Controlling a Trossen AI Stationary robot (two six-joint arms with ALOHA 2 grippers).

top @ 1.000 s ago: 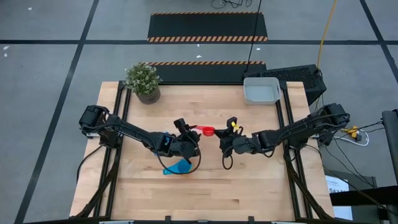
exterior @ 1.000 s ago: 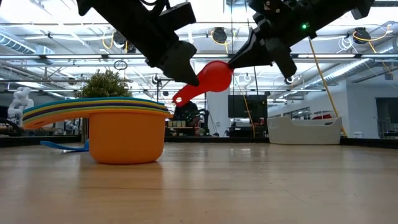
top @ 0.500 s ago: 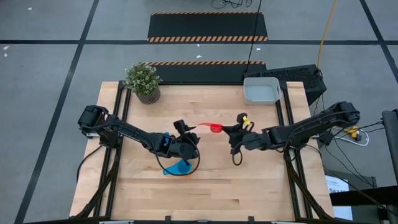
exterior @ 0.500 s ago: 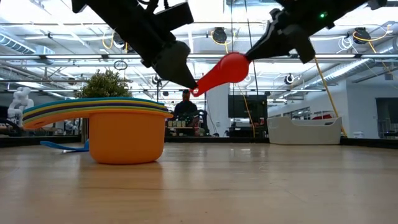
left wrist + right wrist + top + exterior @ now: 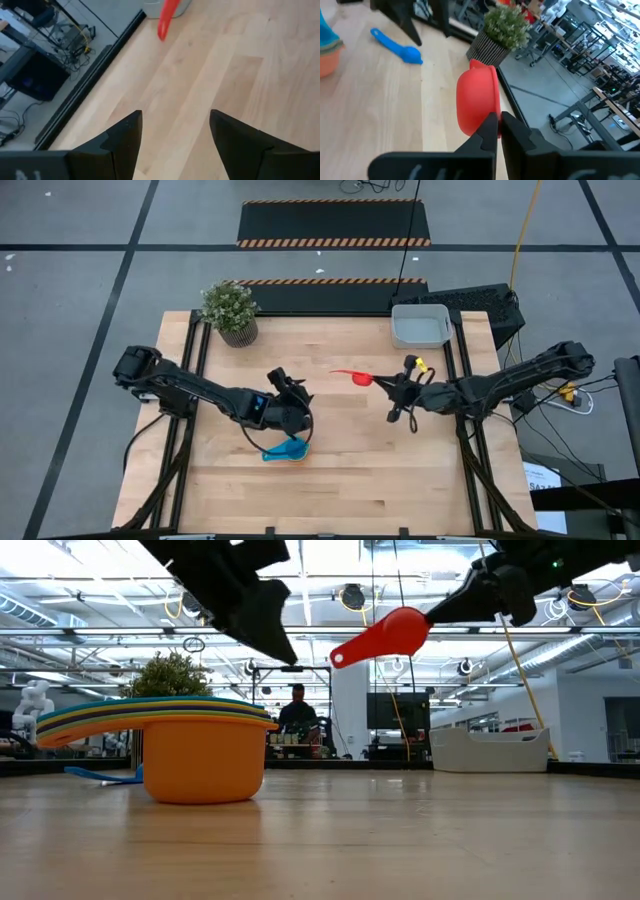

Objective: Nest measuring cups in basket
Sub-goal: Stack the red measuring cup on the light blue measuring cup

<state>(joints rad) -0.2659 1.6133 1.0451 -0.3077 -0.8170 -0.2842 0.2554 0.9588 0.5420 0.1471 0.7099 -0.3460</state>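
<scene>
Red measuring cup (image 5: 358,377) is pinched between the closed jaws of the right gripper (image 5: 388,385); the left gripper (image 5: 172,130) stands open, holding nothing.

Around my workspace, apart from the job

My wooden table (image 5: 400,480) carries a potted plant (image 5: 230,311) at its far left corner. Beyond the far edge I see hazard-striped black mats (image 5: 333,223) on the grey floor, and a person (image 5: 297,710) stands far back in the room.
</scene>
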